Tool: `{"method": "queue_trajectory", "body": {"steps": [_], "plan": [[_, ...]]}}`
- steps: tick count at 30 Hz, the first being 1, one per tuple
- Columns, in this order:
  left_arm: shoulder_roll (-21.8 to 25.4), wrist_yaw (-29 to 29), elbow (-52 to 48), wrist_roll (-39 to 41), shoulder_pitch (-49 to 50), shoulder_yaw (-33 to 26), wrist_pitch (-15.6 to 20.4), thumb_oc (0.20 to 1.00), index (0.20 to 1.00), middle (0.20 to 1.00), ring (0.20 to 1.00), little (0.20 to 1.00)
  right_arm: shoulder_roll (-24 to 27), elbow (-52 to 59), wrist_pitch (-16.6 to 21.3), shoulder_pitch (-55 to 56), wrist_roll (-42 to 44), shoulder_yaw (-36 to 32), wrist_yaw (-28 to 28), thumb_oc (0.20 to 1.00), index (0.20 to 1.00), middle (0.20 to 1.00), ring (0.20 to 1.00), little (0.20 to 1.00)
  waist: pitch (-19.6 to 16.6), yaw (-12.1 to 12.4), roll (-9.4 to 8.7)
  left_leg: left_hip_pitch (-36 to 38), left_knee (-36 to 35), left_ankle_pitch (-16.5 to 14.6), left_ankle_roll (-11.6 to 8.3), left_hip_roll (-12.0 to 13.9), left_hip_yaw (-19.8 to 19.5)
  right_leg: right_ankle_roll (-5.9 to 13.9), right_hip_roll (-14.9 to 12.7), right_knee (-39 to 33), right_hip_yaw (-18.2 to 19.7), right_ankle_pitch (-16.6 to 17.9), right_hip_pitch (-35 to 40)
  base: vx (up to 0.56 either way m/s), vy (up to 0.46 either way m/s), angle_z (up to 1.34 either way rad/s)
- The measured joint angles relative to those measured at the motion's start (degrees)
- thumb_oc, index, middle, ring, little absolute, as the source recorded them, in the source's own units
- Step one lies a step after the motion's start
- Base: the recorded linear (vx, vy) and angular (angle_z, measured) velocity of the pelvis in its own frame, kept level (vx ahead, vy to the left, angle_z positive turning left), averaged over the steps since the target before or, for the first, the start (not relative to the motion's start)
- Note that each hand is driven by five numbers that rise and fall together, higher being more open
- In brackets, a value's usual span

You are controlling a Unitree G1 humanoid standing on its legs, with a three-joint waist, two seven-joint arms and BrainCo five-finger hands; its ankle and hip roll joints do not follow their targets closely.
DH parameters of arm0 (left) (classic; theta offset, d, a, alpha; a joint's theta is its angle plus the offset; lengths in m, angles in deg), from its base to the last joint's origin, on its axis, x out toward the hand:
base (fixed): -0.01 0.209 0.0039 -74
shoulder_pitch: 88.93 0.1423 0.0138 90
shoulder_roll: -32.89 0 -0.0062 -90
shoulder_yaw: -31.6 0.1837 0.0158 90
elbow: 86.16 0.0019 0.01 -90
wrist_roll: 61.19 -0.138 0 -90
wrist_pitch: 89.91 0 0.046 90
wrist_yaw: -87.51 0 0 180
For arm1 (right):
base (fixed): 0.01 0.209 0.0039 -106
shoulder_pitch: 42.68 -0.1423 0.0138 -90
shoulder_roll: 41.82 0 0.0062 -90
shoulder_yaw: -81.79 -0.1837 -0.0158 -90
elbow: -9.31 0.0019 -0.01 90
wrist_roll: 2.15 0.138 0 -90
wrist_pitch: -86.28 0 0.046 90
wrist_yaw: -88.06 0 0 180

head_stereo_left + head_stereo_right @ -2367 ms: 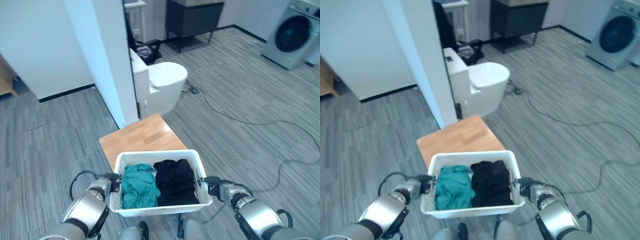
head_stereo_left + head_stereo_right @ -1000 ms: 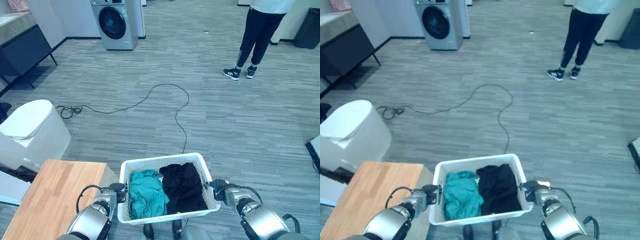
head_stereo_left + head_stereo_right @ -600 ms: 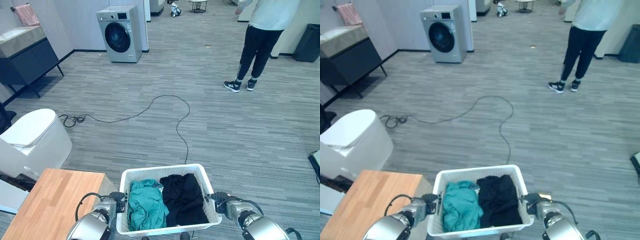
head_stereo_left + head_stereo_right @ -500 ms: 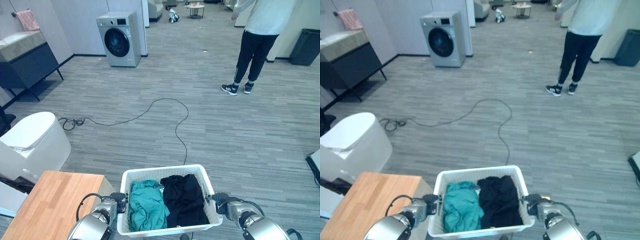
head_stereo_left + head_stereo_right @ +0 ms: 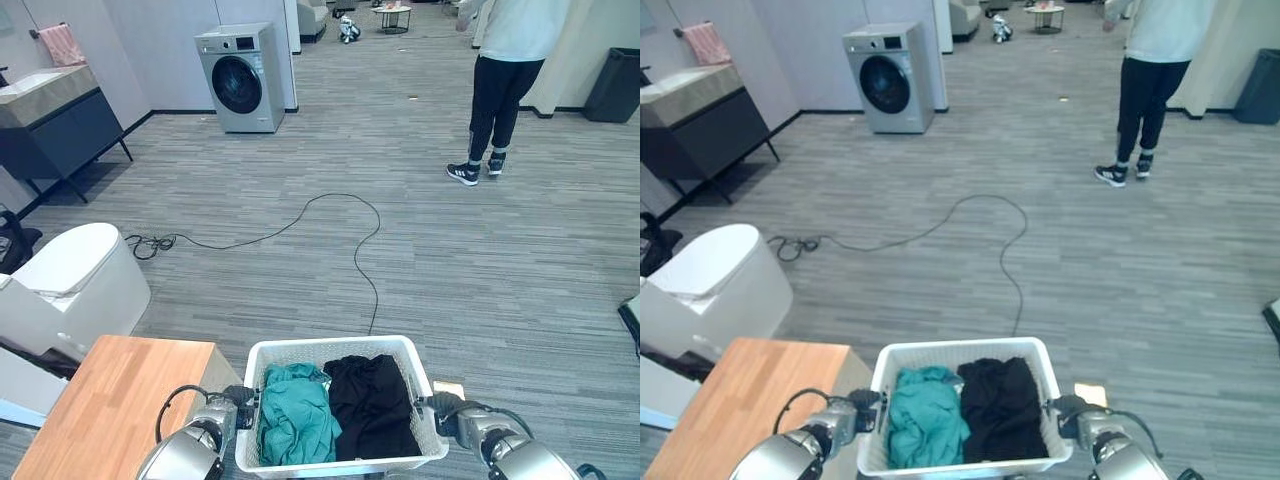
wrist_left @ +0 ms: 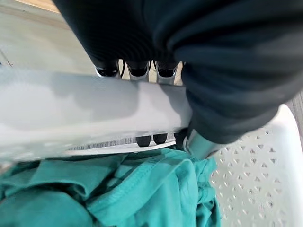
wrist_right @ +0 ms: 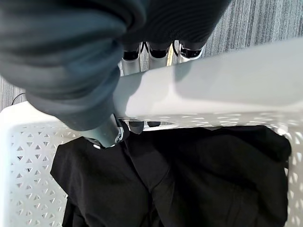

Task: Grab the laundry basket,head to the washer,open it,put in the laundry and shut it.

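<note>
Both hands, left hand and right hand, curl fingers round one basket holding two garments.

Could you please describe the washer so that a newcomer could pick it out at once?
Look to the far left corner of the grey floor, by the pale wall. The washer stands there, past the dark cabinet: a silver-grey box, alone in having a round dark door on its front.

Person cut off above the waist by the top edge. Laundry basket near rim just above the bottom edge. Left hand fingers partly hidden behind the basket rim.
</note>
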Motion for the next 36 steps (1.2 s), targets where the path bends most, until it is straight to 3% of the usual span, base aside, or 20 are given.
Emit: {"method": "queue_trajectory", "body": {"steps": [3, 5, 9, 11, 14, 17, 19, 20, 21, 22, 23, 24, 25, 26, 28, 30, 32, 33, 35, 36], "plan": [[0.1, -0.2, 0.0, 0.0, -0.9, -0.2, 0.2, 0.2, 0.2, 0.2, 0.2, 0.2, 0.2, 0.9, 0.9, -1.3, 0.0, 0.1, 0.0, 0.2, 0.2, 0.2, 0.2, 0.2, 1.8, -0.4, -0.39, 2.1, -0.7, -0.4, 0.66, -1.5, -1.3, 2.02, -1.7, 11.3, 2.0, -2.6, -4.5, 0.12, 0.052, 0.16], [0.7, -0.1, 0.1, 0.5, -1.3, -0.4, 0.3, 0.2, 0.2, 0.2, 0.2, 0.2, -0.1, 1.4, 1.0, -2.1, 0.0, 0.0, 0.1, 0.2, 0.2, 0.2, 0.2, 0.2, 2.2, -1.4, -0.34, 2.2, -1.8, -0.4, 1.58, -1.6, -2.6, 2.1, 0.2, 12.1, 4.3, -3.5, -6.7, 0.21, 0.036, 0.25], [1.5, 0.2, 0.6, 3.1, -2.8, -2.8, 0.1, 0.2, 0.2, 0.2, 0.2, 0.2, -0.5, 2.5, 0.7, -3.1, 0.2, -0.1, 0.2, 0.2, 0.2, 0.2, 0.2, 0.2, 4.1, -1.7, -0.49, 1.7, -2.1, -0.6, 2.44, -0.9, -2.5, 2.99, 1.0, -0.5, 1.7, -2.3, -7.2, 0.36, -0.019, 0.25], [1.5, 0.3, 0.7, 5.1, -1.6, -5.0, 0.4, 0.2, 0.2, 0.2, 0.2, 0.2, -1.0, 3.4, 1.2, -1.4, 1.9, -1.5, 0.2, 0.2, 0.2, 0.2, 0.2, 0.2, 4.4, -3.1, -1.15, 3.3, -3.9, -1.7, 0.7, -0.2, -4.7, 3.53, 1.7, -5.7, 1.8, 1.5, -5.4, 0.53, -0.088, 0.44], [0.8, 0.6, 0.7, 5.1, -1.1, -5.5, 0.3, 0.2, 0.2, 0.2, 0.2, 0.2, -0.4, 2.3, 1.4, -0.3, 2.3, -1.5, 0.2, 0.2, 0.2, 0.2, 0.2, 0.2, 4.4, -5.4, -1.14, 7.0, -3.7, -3.2, -3.07, 1.8, -6.3, 2.78, 4.4, -8.3, 2.0, 1.7, 0.0, 0.45, -0.13, 0.54], [-1.3, 1.5, 0.9, 5.6, 1.7, -7.2, 0.2, 0.2, 0.2, 0.2, 0.2, 0.2, 0.9, 1.8, 1.1, 0.4, 2.2, -1.3, 0.1, 0.2, 0.2, 0.2, 0.2, 0.2, 2.0, -6.5, -1.3, 6.7, 6.9, -6.5, -8.11, 4.6, -6.8, -1.62, 7.2, -8.8, 1.5, 1.1, 4.0, 0.43, -0.2, 0.34], [-1.5, 1.6, 1.4, 5.6, 2.6, -7.1, 0.0, 0.2, 0.2, 0.2, 0.2, 0.2, 0.6, 1.7, 1.1, 1.6, 2.2, -1.0, 0.1, 0.2, 0.2, 0.2, 0.2, 0.2, 0.9, -6.6, -4.19, 0.5, 21.5, -7.6, -12.55, 4.7, -8.3, -3.4, 6.6, -11.4, -0.1, 2.2, 6.4, 0.26, -0.211, 0.21], [-1.7, 1.7, 2.6, 5.6, 2.7, -7.1, -0.2, 0.2, 0.2, 0.2, 0.2, 0.2, 0.6, 1.7, 1.1, 1.7, 2.2, 0.2, 0.1, 0.2, 0.2, 0.2, 0.2, 0.2, 0.1, -5.9, -4.88, -3.1, 29.9, -7.5, -12.85, 5.2, -7.8, -6.64, 6.7, -11.8, -0.8, 3.3, 6.8, 0.39, -0.321, 0.04], [-1.9, 1.7, 2.8, 5.9, 2.6, -7.4, 0.1, 0.2, 0.2, 0.2, 0.2, 0.2, 0.7, 2.3, 1.3, 2.3, 2.2, 0.2, 0.4, 0.2, 0.2, 0.2, 0.2, 0.2, -0.1, -6.0, -4.68, -8.6, 40.9, -4.5, -15.14, 6.4, -8.7, -9.84, 7.4, -10.5, -1.2, 2.2, 6.9, 0.31, -0.186, 0.02], [-2.0, 1.7, 1.8, 6.2, 1.8, -7.2, 0.9, 0.2, 0.2, 0.2, 0.2, 0.2, 0.8, 2.1, 1.3, 2.4, 2.3, -0.1, 0.4, 0.2, 0.2, 0.2, 0.2, 0.2, 0.4, -5.7, -5.25, -14.3, 51.2, -2.1, -14.83, 8.0, -7.9, -11.08, 8.0, -10.5, -1.2, 1.2, 7.3, 0.32, -0.186, 0.08], [-1.4, 1.6, 2.3, 6.2, 0.7, -7.0, 0.9, 0.2, 0.2, 0.2, 0.2, 0.2, 0.4, 2.2, 1.1, 2.3, 2.3, 0.0, 0.4, 0.2, 0.2, 0.2, 0.2, 0.2, 0.2, -5.5, -5.7, -15.8, 50.8, -1.7, -14.22, 8.0, -6.4, -12.5, 7.8, -10.4, -0.7, 0.6, 7.7, 0.34, -0.06, -0.05], [-1.1, 1.6, 2.9, 6.2, -0.4, -6.6, 0.6, 0.2, 0.2, 0.2, 0.2, 0.2, 0.0, 2.2, 1.1, 2.2, 2.3, 0.1, 0.4, 0.2, 0.2, 0.2, 0.2, 0.2, 0.6, -5.0, -6.43, -17.2, 49.3, -2.9, -11.03, 9.6, -2.3, -12.57, 8.1, -11.6, -0.5, 1.0, 8.6, 0.21, -0.022, -0.14], [-0.9, 1.5, 2.7, 6.3, -0.5, -6.7, 0.7, 0.2, 0.2, 0.2, 0.2, 0.2, -0.2, 2.2, 1.1, 1.8, 2.3, 0.1, 0.6, 0.2, 0.2, 0.2, 0.2, 0.2, 1.0, -4.7, -7.05, -17.5, 46.3, -3.1, -10.63, 9.7, -0.4, -13.34, 7.9, -12.1, -0.2, 1.2, 9.5, 0.34, -0.002, 0.03], [-0.9, 1.5, 2.5, 6.3, -0.7, -6.6, 0.6, 0.2, 0.2, 0.2, 0.2, 0.2, 0.4, 3.6, 1.0, 1.8, 3.0, 0.0, 0.8, 0.2, 0.2, 0.2, 0.2, 0.2, 1.5, -4.9, -6.74, -18.5, 38.0, -2.9, -10.49, 8.2, 0.7, -13.21, 7.9, -13.3, -0.3, 1.2, 10.7, 0.38, 0.082, -0.01], [-1.4, 1.6, 1.7, 6.9, -0.6, -6.0, 0.7, 0.2, 0.2, 0.2, 0.2, 0.2, 2.2, 6.1, 1.5, 1.8, 3.8, 0.1, 1.3, 0.2, 0.2, 0.2, 0.2, 0.2, 1.7, -4.5, -4.59, -18.1, 9.0, 0.3, -9.88, 5.4, 1.7, -11.13, 9.5, -17.5, 0.4, 1.5, 13.6, 0.55, 0.127, -0.05], [-1.4, 1.8, -0.2, 7.5, -1.0, -6.3, 2.2, 0.2, 0.2, 0.2, 0.2, 0.2, 2.9, 6.3, 2.7, 0.7, 4.0, 0.0, 1.5, 0.2, 0.2, 0.2, 0.2, 0.2, 4.3, -3.1, -2.61, -17.7, -3.6, 3.2, -9.73, 5.4, 0.5, -10.74, 11.4, -18.4, 2.0, 1.2, 16.4, 0.41, 0.091, -0.37], [-1.1, 1.6, -1.6, 7.5, -0.8, -7.3, 3.0, 0.2, 0.2, 0.2, 0.2, 0.2, 3.0, 6.6, 3.8, 0.1, 4.2, -0.1, 1.4, 0.2, 0.2, 0.2, 0.2, 0.2, 5.0, -1.3, -2.16, -17.5, -5.8, 3.6, -9.72, 5.9, -1.5, -11.87, 12.3, -19.0, 4.1, 1.1, 18.8, 0.51, 0.11, -0.71], [-0.5, 1.7, -1.4, 7.5, -0.8, -7.2, 3.1, 0.2, 0.2, 0.2, 0.2, 0.2, 2.8, 6.6, 4.0, -0.2, 4.2, 0.9, 1.4, 0.2, 0.2, 0.2, 0.2, 0.2, 4.8, -0.7, -2.07, -17.7, -5.7, 4.2, -10.07, 5.8, -2.1, -10.6, 12.4, -19.3, 5.8, -0.5, 20.7, 0.51, 0.176, -0.79], [0.0, 1.7, -0.8, 7.5, -0.4, -7.3, 3.0, 0.2, 0.2, 0.2, 0.2, 0.2, 2.0, 5.4, 3.8, -0.5, 4.2, 1.2, 1.3, 0.2, 0.2, 0.2, 0.2, 0.2, 3.9, 0.5, -1.97, -16.4, -5.3, 4.2, -8.88, 6.0, -2.5, -11.09, 13.1, -18.5, 9.4, -2.0, 21.9, 0.46, 0.212, -1.05], [0.9, 1.9, -1.5, 7.5, 1.7, -8.1, 3.2, 0.2, 0.2, 0.2, 0.2, 0.2, -0.3, 3.5, 3.8, -0.3, 3.9, 0.9, 1.2, 0.2, 0.2, 0.2, 0.2, 0.2, 3.5, 0.7, -1.88, -13.6, -2.7, 5.7, -4.02, 4.5, -2.6, -8.98, 12.1, -15.7, 13.4, -4.8, 23.1, 0.43, 0.246, -1.19]]}}
